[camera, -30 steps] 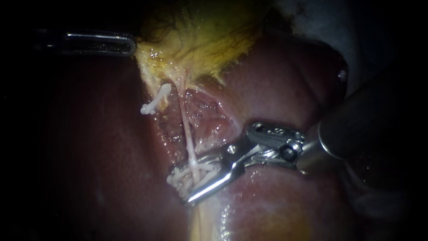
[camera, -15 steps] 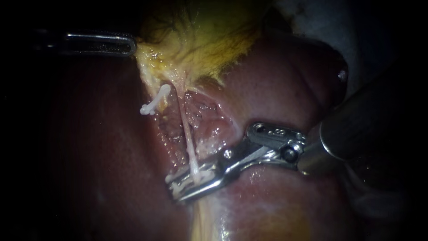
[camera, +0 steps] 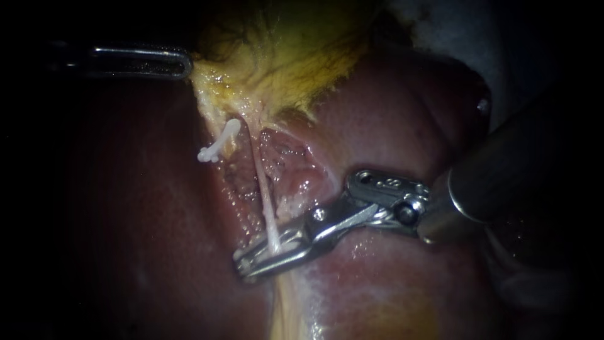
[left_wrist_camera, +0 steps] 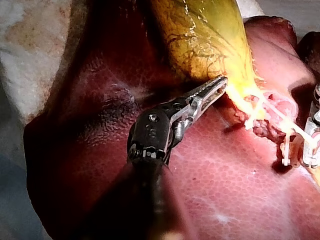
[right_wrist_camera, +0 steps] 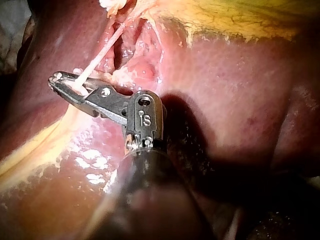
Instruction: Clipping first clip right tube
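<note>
Tube (camera: 263, 189), thin and pale, runs from the yellow gallbladder (camera: 283, 56) at the upper middle of the frame down to the lower middle. There it passes between the jaws of the right instrument (camera: 240, 264). This instrument comes in from the right edge, and its shaft is wide and dark. Its jaws point to the lower left and are pressed almost together. Between them is a white clip (camera: 280, 247), and the tube crosses the jaws at this same place, so the jaws are closed on the clip with the tube inside it. In the right wrist view the tube (right_wrist_camera: 102, 52) goes into the right instrument (right_wrist_camera: 52, 80) close behind the jaw tips, and only a narrow slit shows between the jaws.

A second clip (camera: 217, 143), also white, sits left of the tube and above the jaws, well apart from them. The liver (camera: 390, 126), red and wet, lies around and under all of this.

The left instrument (camera: 187, 63) comes in at the upper left of the frame. Its jaws lie together and hold the edge of the gallbladder at their tip. In the left wrist view the left instrument (left_wrist_camera: 222, 81) touches the bright yellow end of the gallbladder (left_wrist_camera: 205, 35).
</note>
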{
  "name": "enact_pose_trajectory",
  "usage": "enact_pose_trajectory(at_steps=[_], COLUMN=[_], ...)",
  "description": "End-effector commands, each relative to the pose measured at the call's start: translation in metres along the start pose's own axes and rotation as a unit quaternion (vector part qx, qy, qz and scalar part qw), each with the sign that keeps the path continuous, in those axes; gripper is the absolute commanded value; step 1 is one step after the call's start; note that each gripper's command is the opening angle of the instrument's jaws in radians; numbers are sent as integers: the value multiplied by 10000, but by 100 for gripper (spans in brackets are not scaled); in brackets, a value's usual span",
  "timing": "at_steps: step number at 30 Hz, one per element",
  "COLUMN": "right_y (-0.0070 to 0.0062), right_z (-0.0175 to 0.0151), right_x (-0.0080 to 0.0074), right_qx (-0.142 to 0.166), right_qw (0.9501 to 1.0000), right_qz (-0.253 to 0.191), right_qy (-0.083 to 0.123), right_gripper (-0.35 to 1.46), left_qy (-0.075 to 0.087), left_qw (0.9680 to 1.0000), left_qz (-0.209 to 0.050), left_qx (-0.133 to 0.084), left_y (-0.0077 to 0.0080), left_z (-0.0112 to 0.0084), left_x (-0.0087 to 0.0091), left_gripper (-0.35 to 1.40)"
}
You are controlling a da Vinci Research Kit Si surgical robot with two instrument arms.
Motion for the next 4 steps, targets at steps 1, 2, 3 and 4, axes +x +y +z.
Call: enact_pose_trajectory(at_steps=[1,2,3,4], right_y=[0,0,0,0], right_z=[0,0,0,0], right_x=[0,0,0,0], right_qx=[0,1,1,1], right_qw=[10000,10000,10000,10000], right_qz=[-2,-2,-2,-2], right_qy=[-3,-3,-3,-3], right_gripper=[-35,-35,-35,-35], left_qy=[-1,-1,-1,-1], left_qw=[10000,10000,10000,10000], left_qz=[-1,-1,-1,-1], left_qx=[-2,-2,-2,-1], left_y=[0,0,0,0], left_z=[0,0,0,0], left_x=[0,0,0,0], left_gripper=[-35,-35,-35,-35])
